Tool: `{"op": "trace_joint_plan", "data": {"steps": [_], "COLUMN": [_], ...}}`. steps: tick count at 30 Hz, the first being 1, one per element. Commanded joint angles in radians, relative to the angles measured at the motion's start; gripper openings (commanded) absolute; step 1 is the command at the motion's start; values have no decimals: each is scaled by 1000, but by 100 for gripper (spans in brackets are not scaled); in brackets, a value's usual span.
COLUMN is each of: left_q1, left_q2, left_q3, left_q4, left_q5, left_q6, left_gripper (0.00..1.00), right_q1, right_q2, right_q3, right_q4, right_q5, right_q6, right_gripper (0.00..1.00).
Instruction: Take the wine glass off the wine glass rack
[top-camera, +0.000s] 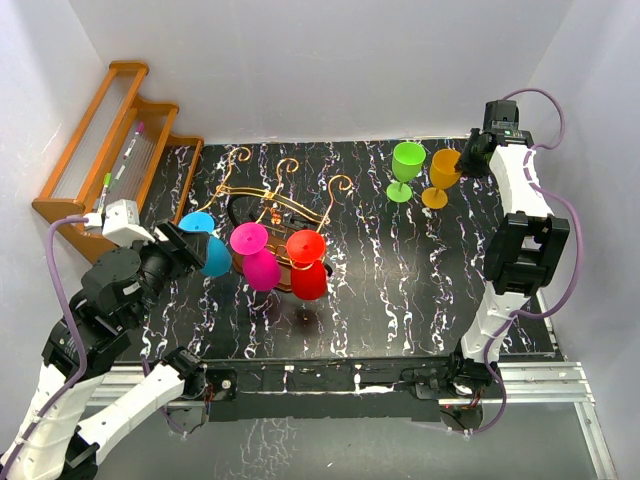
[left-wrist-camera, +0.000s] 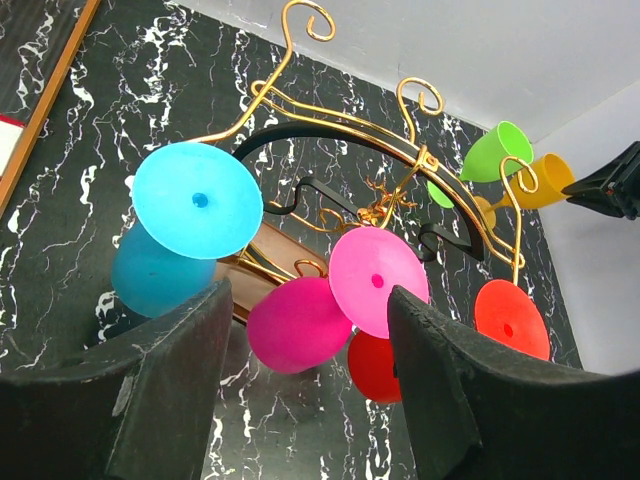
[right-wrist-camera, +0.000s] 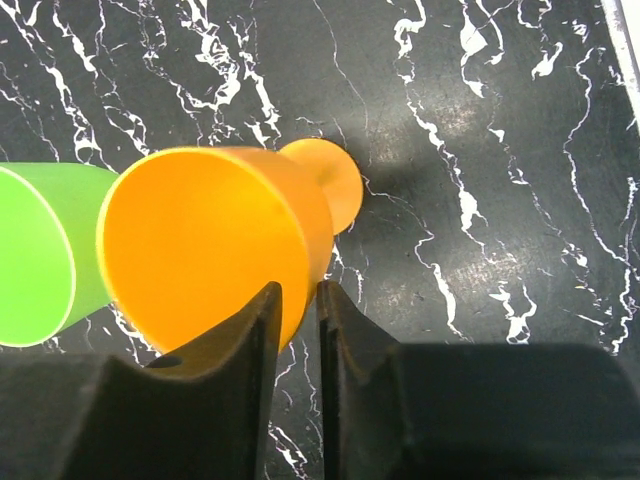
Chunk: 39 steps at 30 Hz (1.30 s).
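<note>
The wine glass rack (top-camera: 275, 215), gold wire with curled tips on a dark wooden base, stands left of the middle of the black marbled table (top-camera: 400, 290). Three glasses hang from it upside down by their feet. The cyan wine glass (top-camera: 205, 245) is at its left end, the magenta wine glass (top-camera: 255, 255) at its near middle and the red wine glass (top-camera: 307, 262) at its near right.

The left end effector (top-camera: 192, 248) sits just left of the rack, at the cyan glass. It is released, with its fingers (left-wrist-camera: 170, 380) partly open. In the left wrist view the cyan foot (left-wrist-camera: 197, 200) and magenta foot (left-wrist-camera: 378, 280) show above the fingers, and nothing is gripped between them.

Well to the right of the rack, the green wine glass (top-camera: 406, 168) and the orange wine glass (top-camera: 441, 175) stand upright on the table, close side by side. The right end effector (top-camera: 468, 158) is opening around the rim of the orange glass (right-wrist-camera: 210, 240). One finger (right-wrist-camera: 240, 340) is inside the bowl and the other outside.

Behind and left of the rack, a stepped wooden shelf (top-camera: 110, 140) holds pens (top-camera: 128, 150). Any lettering on them is too small to read.
</note>
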Motion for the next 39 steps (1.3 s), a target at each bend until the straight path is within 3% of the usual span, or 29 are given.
{"op": "trace_joint_plan", "data": {"steps": [1,15,20,23,28,32,35,39], "left_q1": [4,4,4,4,4,10,116,556], "left_q2": [-3,16,53,109,329,584,713,763], "left_q3": [-1,-13,-24,-12,169,452,647,666], "left_q4": [3,16,36,101,202,131,80,131], "left_q5": [5,30,72,141,298,233,275,717], "left_q6": [-2,-17,-26,-6,74,128,136,-43], "left_gripper": [61,61,61,62,62,62,62,61], "right_q1": [7,20,114,205,321,358,358,358], "right_q2": [6,-158,-317,-427,-552,-606,-625,-620], "right_q3": [25,139,166,102,-33,-122,-156,-162], "right_q4": [35,-10,13,99,193,215,224,226], "right_q5": [-35,-62,-55,-146,-338,-335,-319,-327], "right_q6": [-8,1,-14,-24,-27,-43,-65,-90], "right_gripper": [26,36,37,38,39,39,39,39]}}
